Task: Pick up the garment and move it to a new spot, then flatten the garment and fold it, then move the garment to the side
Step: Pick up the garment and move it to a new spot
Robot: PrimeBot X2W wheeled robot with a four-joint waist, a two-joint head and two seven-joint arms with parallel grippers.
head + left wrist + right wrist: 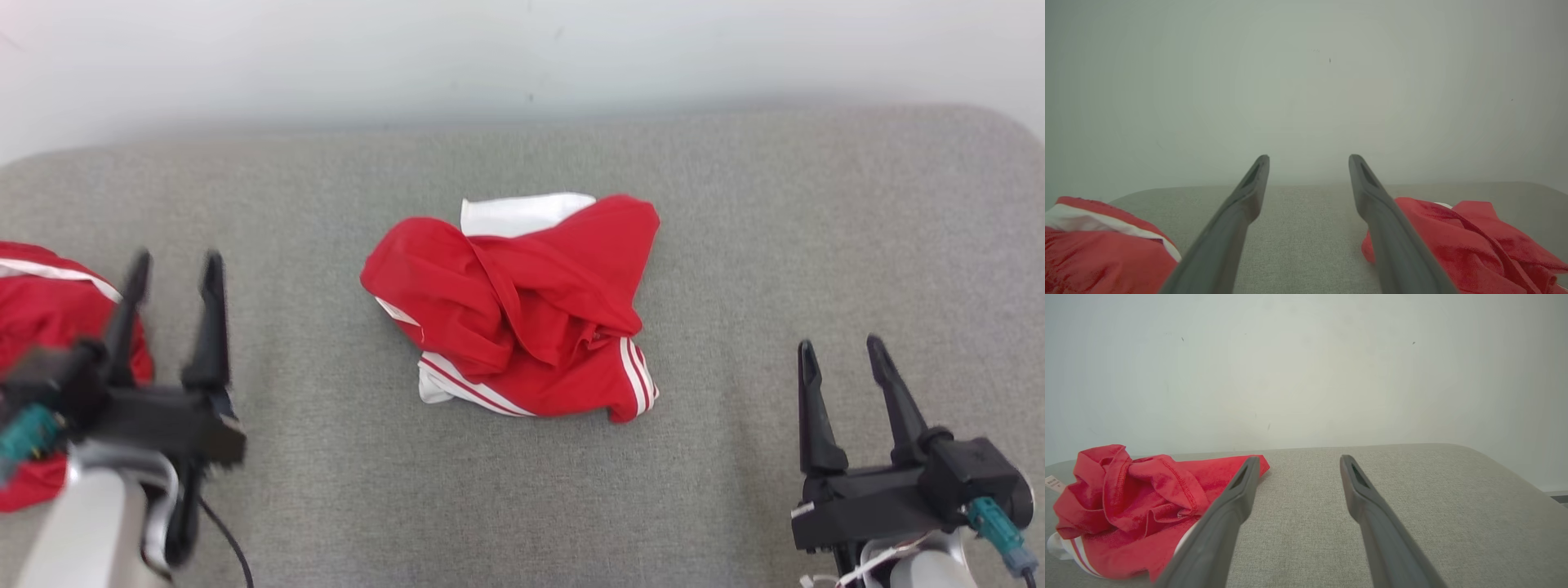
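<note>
Head view: the crumpled red garment [522,314] lies centred on the grey tabletop [775,245], between my left claw [178,265] and right claw [841,347], both spread open and empty. A second red cloth [41,302] sits by the left one.

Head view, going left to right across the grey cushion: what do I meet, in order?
left gripper → crumpled red garment with white stripes, mid-cushion → right gripper. Both grippers are open, holding nothing, clear of that garment.
</note>
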